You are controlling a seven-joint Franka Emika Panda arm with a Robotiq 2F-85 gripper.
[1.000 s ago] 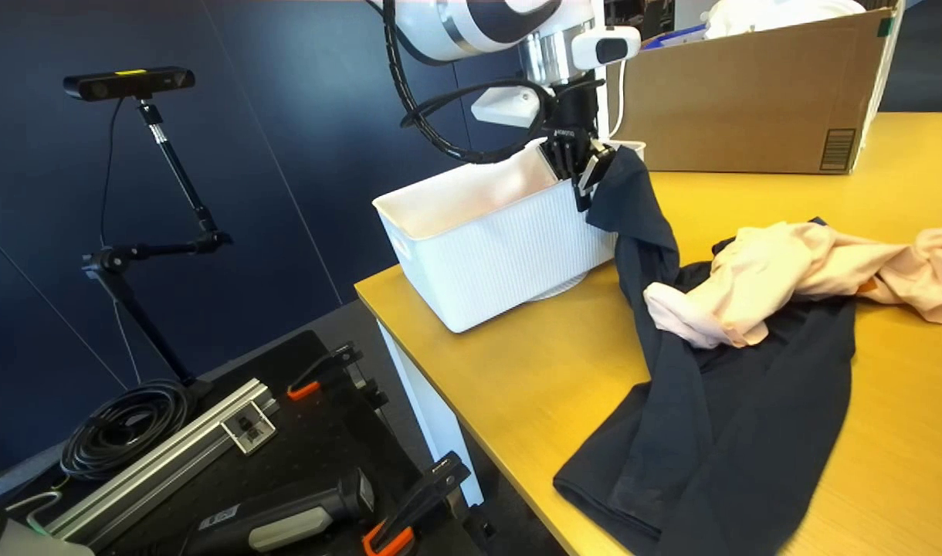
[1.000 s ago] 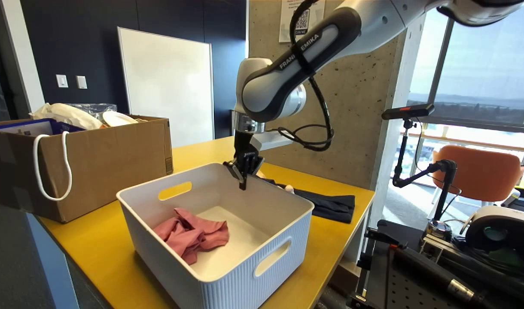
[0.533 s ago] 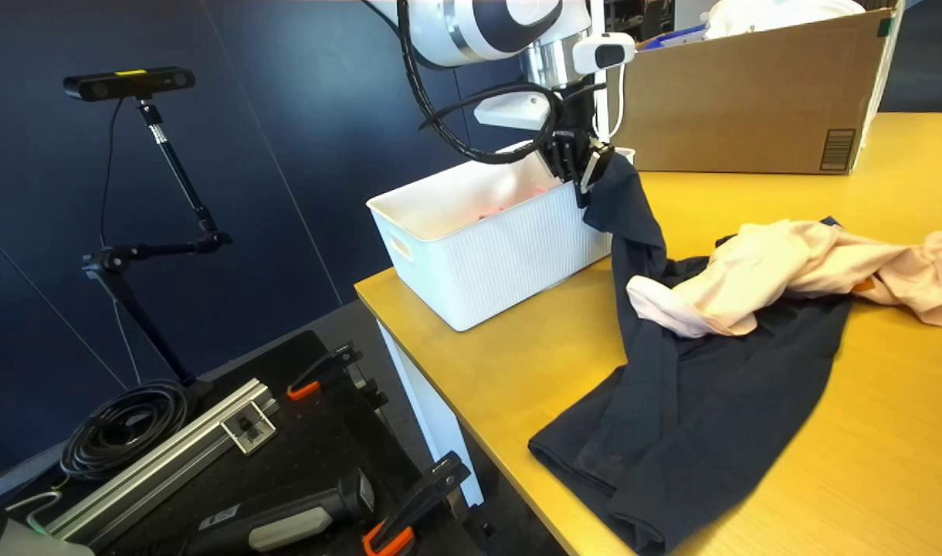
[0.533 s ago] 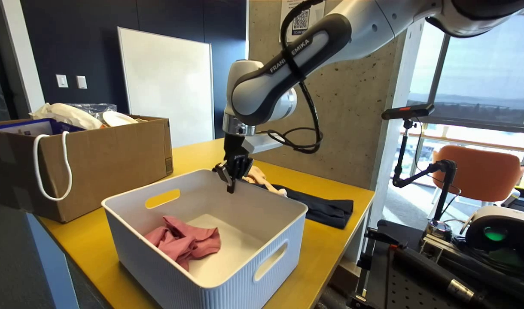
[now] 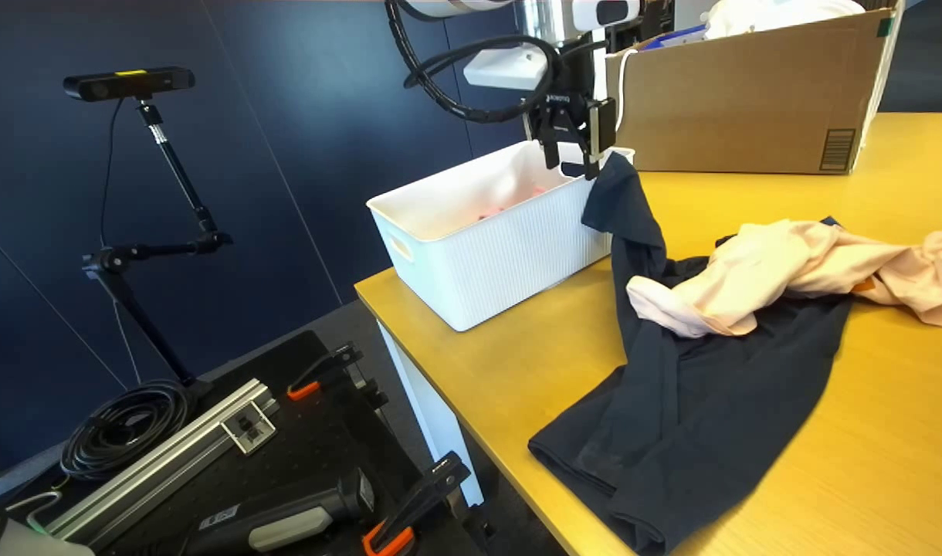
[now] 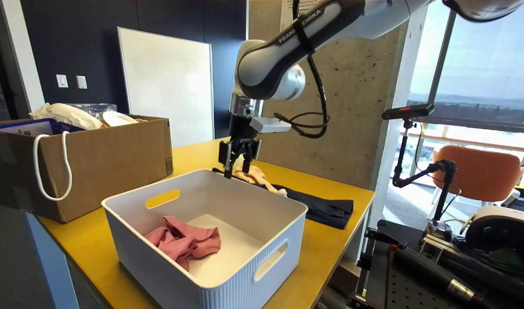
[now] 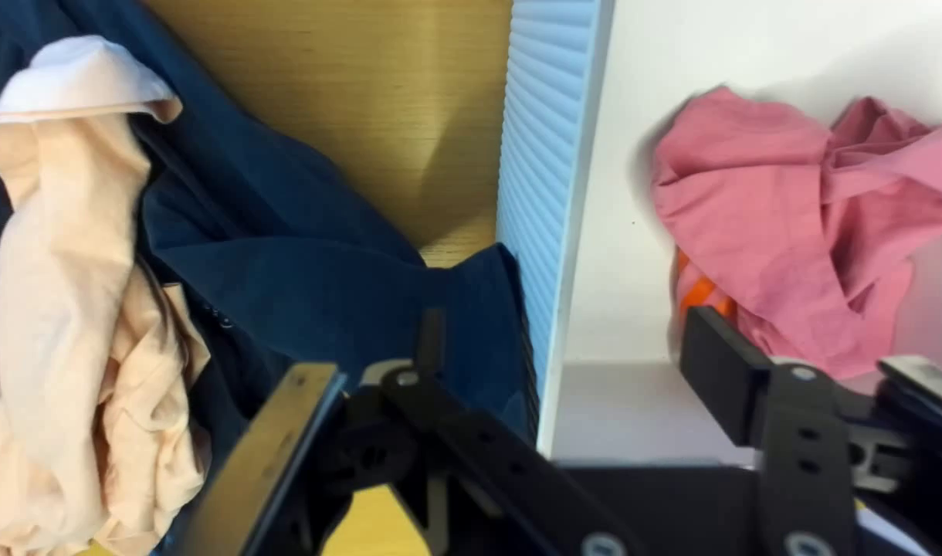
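One yellow table (image 5: 903,440) bears, in an exterior view, a pale bin (image 5: 509,255) with a navy garment (image 5: 687,417) at its four o'clock, the raised end (image 5: 619,193) leaning against the bin. Partly across that garment lies a peach garment (image 5: 787,270) at three o'clock, a pink garment (image 6: 184,240) sits inside the bin, and at the bin's edge, between one and two o'clock, hangs the gripper (image 5: 571,171), jaws spread and nothing held. Working that raised end well likely means setting both jaws astride the cloth alone, without pinching the bin.
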